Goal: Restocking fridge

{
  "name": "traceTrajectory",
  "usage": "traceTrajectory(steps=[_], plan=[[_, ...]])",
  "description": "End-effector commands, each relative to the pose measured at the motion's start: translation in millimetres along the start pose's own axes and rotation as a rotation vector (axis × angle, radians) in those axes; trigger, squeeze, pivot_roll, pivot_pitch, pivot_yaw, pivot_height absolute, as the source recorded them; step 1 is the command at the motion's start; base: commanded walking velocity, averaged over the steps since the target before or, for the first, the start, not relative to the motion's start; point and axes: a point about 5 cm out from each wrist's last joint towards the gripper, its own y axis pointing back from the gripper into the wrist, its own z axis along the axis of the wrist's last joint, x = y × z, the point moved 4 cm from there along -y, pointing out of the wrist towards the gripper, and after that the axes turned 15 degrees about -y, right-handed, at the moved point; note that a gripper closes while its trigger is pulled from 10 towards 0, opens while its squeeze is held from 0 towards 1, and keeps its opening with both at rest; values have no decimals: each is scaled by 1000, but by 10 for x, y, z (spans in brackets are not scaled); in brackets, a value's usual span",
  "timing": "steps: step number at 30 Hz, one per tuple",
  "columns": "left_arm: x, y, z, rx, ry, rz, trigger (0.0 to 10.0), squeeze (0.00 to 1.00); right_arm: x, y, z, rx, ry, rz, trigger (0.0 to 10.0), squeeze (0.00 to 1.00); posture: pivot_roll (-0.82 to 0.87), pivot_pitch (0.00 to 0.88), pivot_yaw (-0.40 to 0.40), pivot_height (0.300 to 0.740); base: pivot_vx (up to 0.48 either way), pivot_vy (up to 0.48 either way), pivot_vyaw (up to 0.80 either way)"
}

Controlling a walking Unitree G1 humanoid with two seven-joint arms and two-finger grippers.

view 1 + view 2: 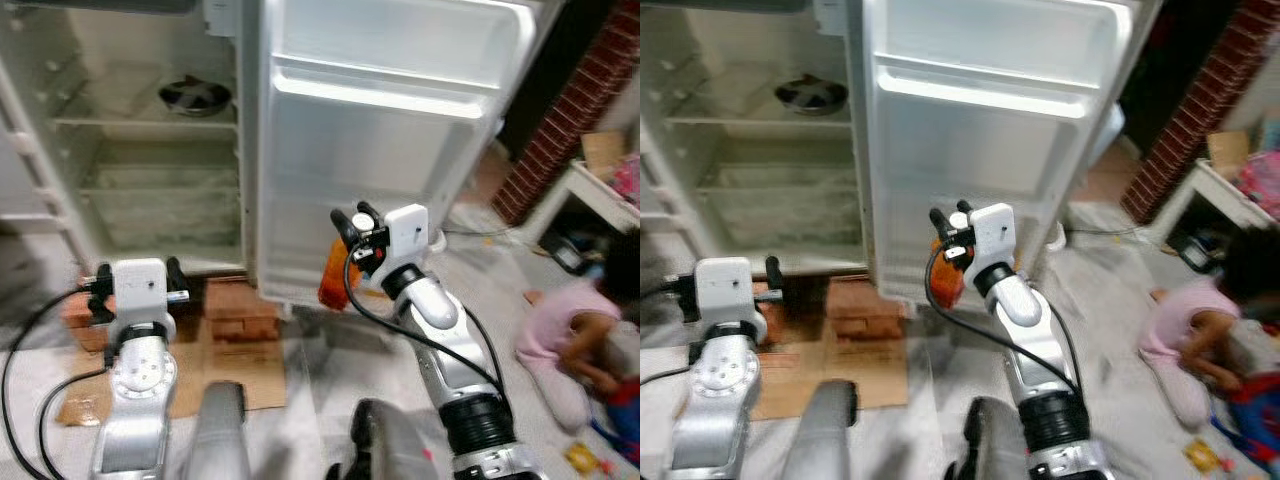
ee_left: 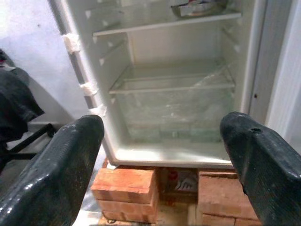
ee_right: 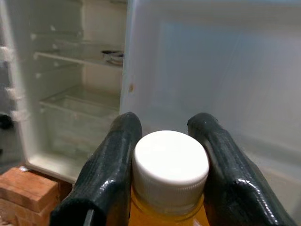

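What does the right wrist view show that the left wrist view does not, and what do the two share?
Right wrist view: the right gripper with its jaws shut on the white-capped orange plastic bottle, in front of the inner face of the open white fridge door.

Left wrist view: the left gripper with its jaws wide open and nothing between them, and a second stack of red bricks under the fridge.

Both: the open white fridge interior with its bare lower shelves, a dark dish on the upper shelf, and red bricks under the cabinet.
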Motion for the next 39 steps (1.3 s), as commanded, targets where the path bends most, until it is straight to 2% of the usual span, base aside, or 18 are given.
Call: traceTrajectory(steps=[1,4,9,11,13,14,17,23,28,39], plan=[[5,-2,-36,27,-26,21,10000,0,14,-12,72,-23,11,13,10000,0,117,0,-109,570,0,0,0],[51,-28,-107,64,-41,38,10000,0,24,-13,52,-17,17,15,10000,0,116,0,-108,570,0,0,0],[83,-34,-124,70,-36,54,10000,0,38,-9,41,-11,32,24,10000,0,119,0,-109,570,0,0,0],[81,-38,-96,51,-47,50,10000,0,75,-27,12,3,126,46,10000,0,119,0,-109,570,0,0,0],[83,-39,-94,50,-48,53,10000,0,152,-42,25,-16,158,96,10000,0,119,0,-108,570,0,0,0],[87,-39,-95,50,-49,57,10000,0,195,-44,48,-41,141,128,10000,0,119,0,-108,570,259,0,0],[97,-39,-103,55,-44,66,10000,0,236,-51,58,-42,173,148,10000,0,120,0,-110,570,304,0,0],[105,-41,-96,53,-39,73,10000,0,311,-37,91,-62,175,217,10000,0,124,0,-115,570,375,0,0],[102,-35,-98,54,-35,74,10000,0,322,-24,102,-70,164,229,10000,0,122,0,-116,570,424,0,0],[76,-41,-91,55,-32,65,10000,0,329,0,108,-84,164,243,10000,0,119,0,-114,570,376,296,0]])
